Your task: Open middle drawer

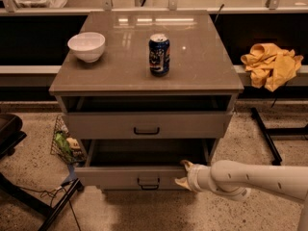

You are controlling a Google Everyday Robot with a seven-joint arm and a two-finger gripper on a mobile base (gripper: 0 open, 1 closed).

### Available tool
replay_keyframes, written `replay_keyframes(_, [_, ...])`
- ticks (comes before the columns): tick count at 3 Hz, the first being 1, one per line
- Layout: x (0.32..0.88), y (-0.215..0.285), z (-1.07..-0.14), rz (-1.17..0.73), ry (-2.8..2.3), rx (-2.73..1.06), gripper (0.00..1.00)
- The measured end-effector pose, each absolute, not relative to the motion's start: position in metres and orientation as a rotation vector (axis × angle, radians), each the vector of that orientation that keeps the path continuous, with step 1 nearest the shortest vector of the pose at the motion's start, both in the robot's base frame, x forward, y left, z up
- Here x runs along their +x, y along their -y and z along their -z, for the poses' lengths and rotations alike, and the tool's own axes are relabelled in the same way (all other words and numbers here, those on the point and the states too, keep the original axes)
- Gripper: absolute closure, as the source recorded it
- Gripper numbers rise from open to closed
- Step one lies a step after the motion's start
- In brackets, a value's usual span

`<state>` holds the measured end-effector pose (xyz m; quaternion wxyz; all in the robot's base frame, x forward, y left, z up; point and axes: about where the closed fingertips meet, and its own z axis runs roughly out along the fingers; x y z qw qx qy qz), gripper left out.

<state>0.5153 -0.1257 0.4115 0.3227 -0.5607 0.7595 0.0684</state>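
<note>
The middle drawer (120,176) stands pulled out of the grey-beige cabinet, with its dark interior showing and its black bar handle (148,183) at the centre of the front. My gripper (182,173) reaches in from the right on a white arm (250,179) and sits at the right end of that drawer's front panel. Its pale fingers (186,165) are spread, one above the panel's top edge and one in front of it, so it is open. The drawer above (147,125) is only slightly out.
On the cabinet top (202,66) stand a white bowl (86,46) and a blue soda can (159,55). A yellow cloth (270,64) lies on the ledge at right. A wire basket (65,141) and black chair legs (29,201) are on the floor at left.
</note>
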Motion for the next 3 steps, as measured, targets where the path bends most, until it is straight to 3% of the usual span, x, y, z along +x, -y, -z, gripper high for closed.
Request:
replay_keyframes(1, [0.5136, 0.1269, -0.4151, -0.180, -2.000, -1.470, 0.86])
replay_keyframes(2, [0.5136, 0.1269, -0.4184, -0.180, -2.000, -1.470, 1.00])
replay_keyframes(3, [0.5136, 0.1270, -0.4192, -0.180, -2.000, -1.470, 1.00])
